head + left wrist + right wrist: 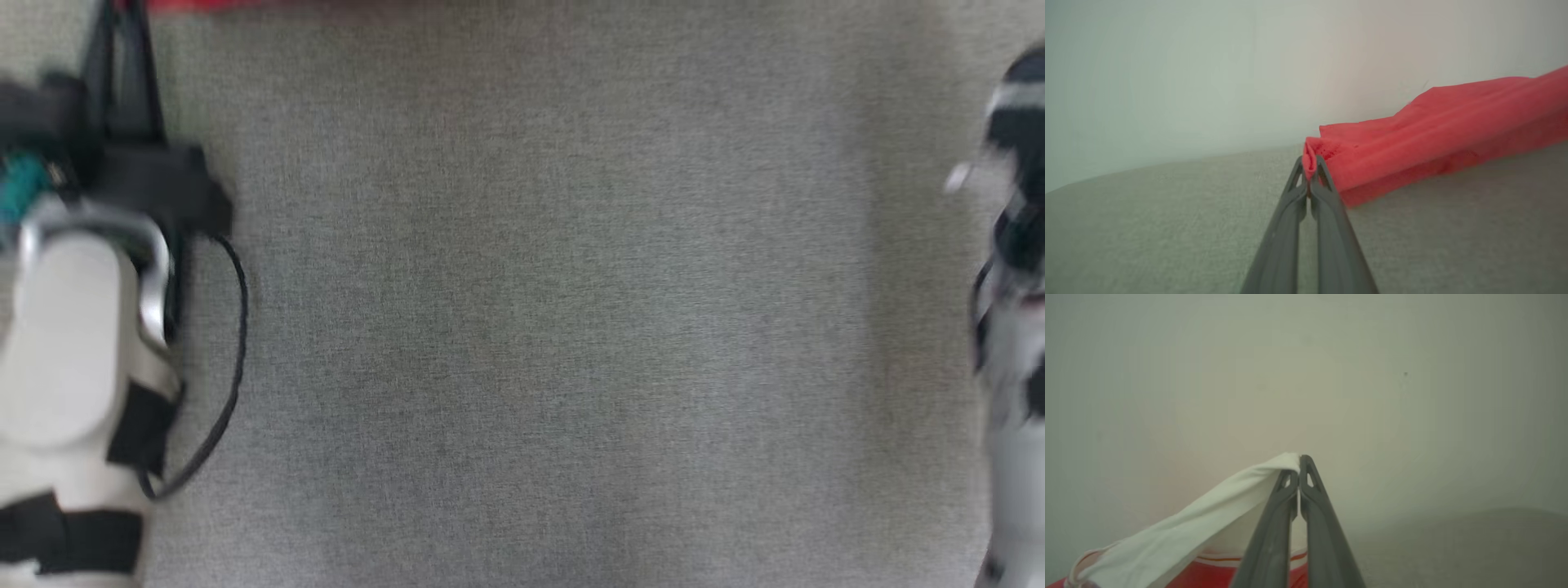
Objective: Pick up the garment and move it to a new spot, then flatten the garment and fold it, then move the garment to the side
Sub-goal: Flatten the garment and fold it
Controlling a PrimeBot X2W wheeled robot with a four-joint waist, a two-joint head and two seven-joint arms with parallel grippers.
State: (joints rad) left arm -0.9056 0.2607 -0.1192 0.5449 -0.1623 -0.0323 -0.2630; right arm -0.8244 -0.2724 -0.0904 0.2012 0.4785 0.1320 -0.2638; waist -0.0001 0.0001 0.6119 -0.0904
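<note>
The garment [1433, 130] is red, with a white band and orange striping at one end [1188, 526]. In the left wrist view it lies stretched along the far edge of the grey surface, and my left gripper [1310, 161] is shut on a bunched red corner of it. My right gripper [1300, 459] is shut on the white edge, which is lifted and drapes down to the left. In the head view a thin red strip of the garment [212, 4] shows at the top edge. My left arm [73, 327] is at the far left and my right arm [1012, 327], blurred, at the far right.
A grey fabric-covered surface [539, 327] spreads between the two arms. A black cable [233, 351] loops beside the left forearm. A pale wall [1208, 61] rises directly behind the garment.
</note>
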